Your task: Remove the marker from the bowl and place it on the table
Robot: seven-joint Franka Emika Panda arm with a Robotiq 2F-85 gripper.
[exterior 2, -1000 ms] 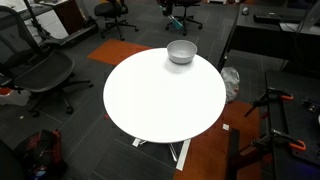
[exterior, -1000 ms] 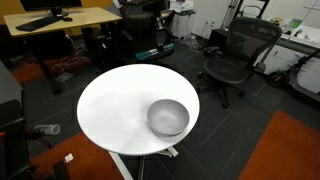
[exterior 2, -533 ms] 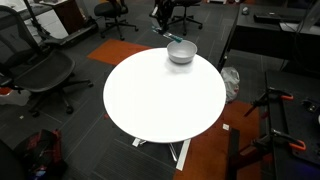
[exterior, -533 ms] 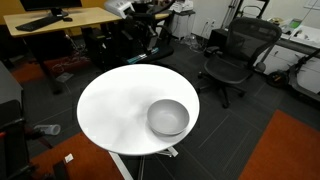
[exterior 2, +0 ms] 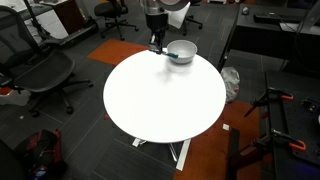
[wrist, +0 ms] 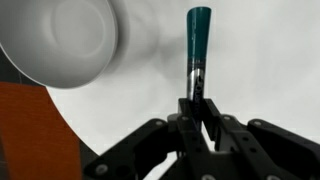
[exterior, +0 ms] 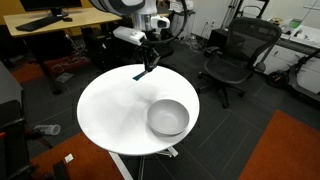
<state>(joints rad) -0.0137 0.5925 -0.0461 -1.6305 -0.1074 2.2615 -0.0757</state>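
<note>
My gripper is shut on the marker, a slim stick with a teal end and a dark shaft that points away from the jaws over the white table. In both exterior views the gripper hangs above the far edge of the round table, with the marker tip well above the top. The grey bowl stands empty beside the gripper, apart from it.
Black office chairs stand around the table. A wooden desk with a keyboard is behind it. An orange rug lies on the dark floor. A black stand is near the table's side.
The arm has come into view and swung down over the table's far edge beside the bowl, carrying the marker. The bowl has not moved.
</note>
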